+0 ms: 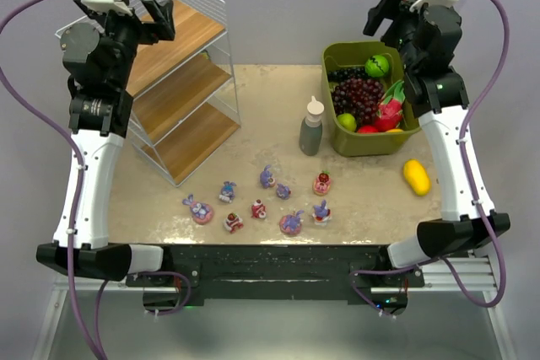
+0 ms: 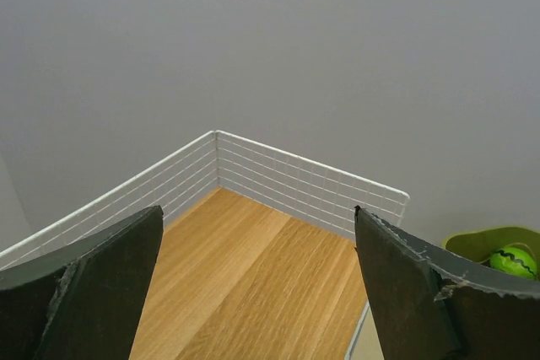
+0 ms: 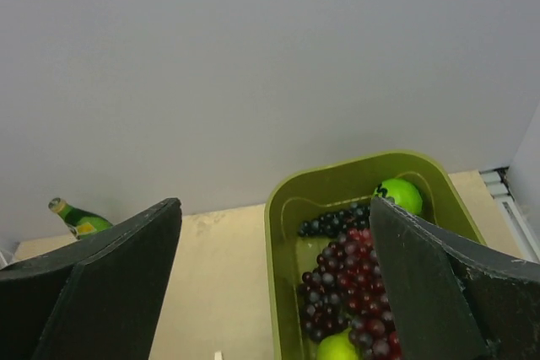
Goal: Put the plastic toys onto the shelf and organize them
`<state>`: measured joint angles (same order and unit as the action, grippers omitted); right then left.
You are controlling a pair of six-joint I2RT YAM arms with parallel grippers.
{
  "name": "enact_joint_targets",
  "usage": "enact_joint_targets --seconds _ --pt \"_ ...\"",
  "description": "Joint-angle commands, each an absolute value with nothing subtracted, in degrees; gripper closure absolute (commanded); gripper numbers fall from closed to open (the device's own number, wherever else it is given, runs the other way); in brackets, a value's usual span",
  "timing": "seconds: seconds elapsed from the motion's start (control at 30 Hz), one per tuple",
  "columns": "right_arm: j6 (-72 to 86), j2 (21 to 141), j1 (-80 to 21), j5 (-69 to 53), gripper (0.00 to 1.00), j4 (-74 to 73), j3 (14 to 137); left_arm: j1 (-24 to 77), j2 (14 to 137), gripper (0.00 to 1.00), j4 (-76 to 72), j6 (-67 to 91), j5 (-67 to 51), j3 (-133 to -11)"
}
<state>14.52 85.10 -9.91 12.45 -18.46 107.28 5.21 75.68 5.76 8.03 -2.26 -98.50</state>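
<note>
Several plastic toys, purple bunnies (image 1: 267,177) and small red-and-white cake pieces (image 1: 322,183), lie scattered on the table's near middle, from a bunny on a pink base (image 1: 199,210) across to another bunny (image 1: 321,211). The shelf (image 1: 181,82), white wire with wooden boards, stands at the back left. My left gripper (image 1: 159,18) hangs open, raised above the top board (image 2: 253,276), nothing between its fingers (image 2: 110,284). My right gripper (image 1: 384,16) hangs open high over the bin's far end, its fingers (image 3: 422,284) empty. No toy shows in either wrist view.
An olive-green bin (image 1: 337,61) at the back right holds grapes (image 1: 359,94), green fruit and a dragon fruit. A dark bottle (image 1: 311,128) stands left of it. A yellow lemon (image 1: 417,176) lies in front of the bin. The shelf's wire rail (image 2: 295,179) rims the top board.
</note>
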Motion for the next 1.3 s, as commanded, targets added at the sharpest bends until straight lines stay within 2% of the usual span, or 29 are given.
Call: enact_joint_targets --seconds 0.0,0.1,0.27,0.47,0.57,0.6,0.7,0.83,1.07,1.13,1.27 --pt "14.6 82.6 -9.8 10.8 0.03 -25.5 107.8 4.8 75.3 0.00 5.3 9.3 -7.3 -99.2" --pt "15.3 85.1 -9.8 9.4 0.03 -32.2 110.0 4.8 76.6 0.00 7.0 9.9 -9.3 -100.0" --pt "17.0 85.7 -9.9 7.2 0.03 -35.2 108.1 4.8 78.0 0.00 8.2 12.0 -10.6 -99.8" --pt "20.1 84.1 -10.9 1.1 0.06 -34.9 99.2 4.8 75.3 0.00 9.6 11.1 -11.0 -96.9" --pt "22.1 81.4 -20.0 6.5 0.05 -35.4 95.2 4.8 73.7 0.00 12.7 11.5 -12.0 -96.7" --pt "23.0 81.0 -25.8 10.4 0.05 -35.9 94.3 4.8 72.3 0.00 12.8 12.1 -11.9 -96.0" --pt "29.3 82.0 -31.8 8.6 0.06 -39.4 94.8 4.8 68.8 0.00 13.5 13.9 -12.2 -94.3" --pt "30.3 80.9 -38.9 10.1 0.07 -36.2 88.3 5.4 64.7 0.00 12.5 13.1 -12.7 -88.7" --pt "14.2 78.1 -42.6 -2.6 0.11 -25.2 73.8 5.4 61.6 0.00 6.7 18.7 -15.8 -83.3" --pt "9.4 77.2 -42.6 -3.2 0.11 -25.4 71.1 5.4 62.4 0.00 6.5 18.7 -17.3 -83.5" --pt "10.5 74.6 -42.6 -0.7 0.10 -25.1 64.2 5.4 63.5 0.00 7.0 18.5 -18.5 -84.1"
